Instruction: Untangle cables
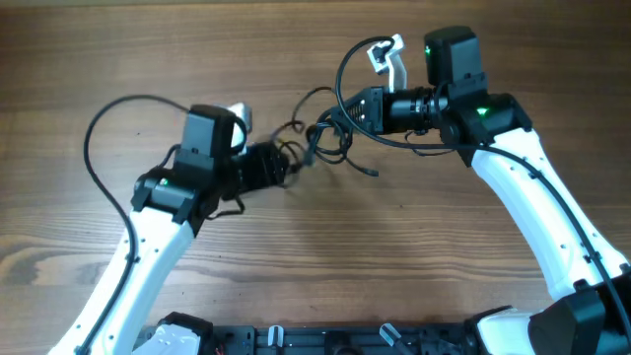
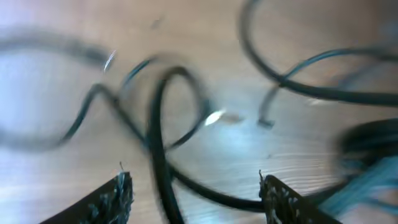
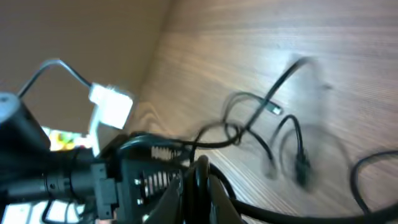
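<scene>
Cables [image 1: 320,138] bunched, left claw [image 2: 196,183] open wide (astride one), right claw [image 3: 198,171] pinching them

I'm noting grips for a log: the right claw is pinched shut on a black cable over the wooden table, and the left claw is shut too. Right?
Only the left claw is wrong: the left wrist view shows it open, fingertips wide apart over loose cables. The right claw is indeed pinched shut on a black cable over the wooden table.
</scene>
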You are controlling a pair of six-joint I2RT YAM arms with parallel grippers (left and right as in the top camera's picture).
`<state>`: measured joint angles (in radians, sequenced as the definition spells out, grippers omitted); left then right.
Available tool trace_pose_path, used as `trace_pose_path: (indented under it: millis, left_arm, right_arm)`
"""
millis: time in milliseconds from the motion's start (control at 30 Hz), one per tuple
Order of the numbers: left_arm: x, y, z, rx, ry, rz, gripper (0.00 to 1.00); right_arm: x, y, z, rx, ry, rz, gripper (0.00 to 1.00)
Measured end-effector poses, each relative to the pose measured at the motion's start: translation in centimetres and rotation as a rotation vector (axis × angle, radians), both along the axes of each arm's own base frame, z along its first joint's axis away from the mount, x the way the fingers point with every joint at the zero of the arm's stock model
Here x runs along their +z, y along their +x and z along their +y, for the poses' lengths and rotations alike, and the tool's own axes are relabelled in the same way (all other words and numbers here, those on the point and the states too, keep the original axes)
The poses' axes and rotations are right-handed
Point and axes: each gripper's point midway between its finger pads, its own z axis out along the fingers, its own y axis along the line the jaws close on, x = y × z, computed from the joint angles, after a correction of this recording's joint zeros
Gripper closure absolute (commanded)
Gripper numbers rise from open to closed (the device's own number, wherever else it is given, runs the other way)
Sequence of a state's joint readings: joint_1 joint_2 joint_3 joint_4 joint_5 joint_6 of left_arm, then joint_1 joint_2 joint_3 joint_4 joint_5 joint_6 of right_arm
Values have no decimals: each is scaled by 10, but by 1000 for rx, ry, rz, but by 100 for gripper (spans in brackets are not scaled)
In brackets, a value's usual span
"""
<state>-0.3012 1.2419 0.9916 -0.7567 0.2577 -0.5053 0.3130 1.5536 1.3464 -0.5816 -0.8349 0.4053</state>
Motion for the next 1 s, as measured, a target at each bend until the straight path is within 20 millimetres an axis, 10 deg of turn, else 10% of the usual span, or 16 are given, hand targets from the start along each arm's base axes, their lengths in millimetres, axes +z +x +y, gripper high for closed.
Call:
trace_pose_path:
  millis: [167,333,633,833,1000]
  left_arm:
    - [-27,-22,-3,138,-73,240,13]
    - [12,-14,-57,-218,-306,58,17]
    - [53,26,-71,-458,-240,-380,4]
    - [117,-7,-76,-563,-324,-567,11]
    - [84,-11,-63,-493,-249,-415,21]
  right_arm:
    - [-17,2,-12,-58,-91,28,96]
    - [-19,6,-16,-78,-110,23,96]
    - [-22,7,-21,-82,-135,11,96]
    - [-23,6,-21,-81,-138,19,96]
    - [-26,3,-22,-80,-145,36,96]
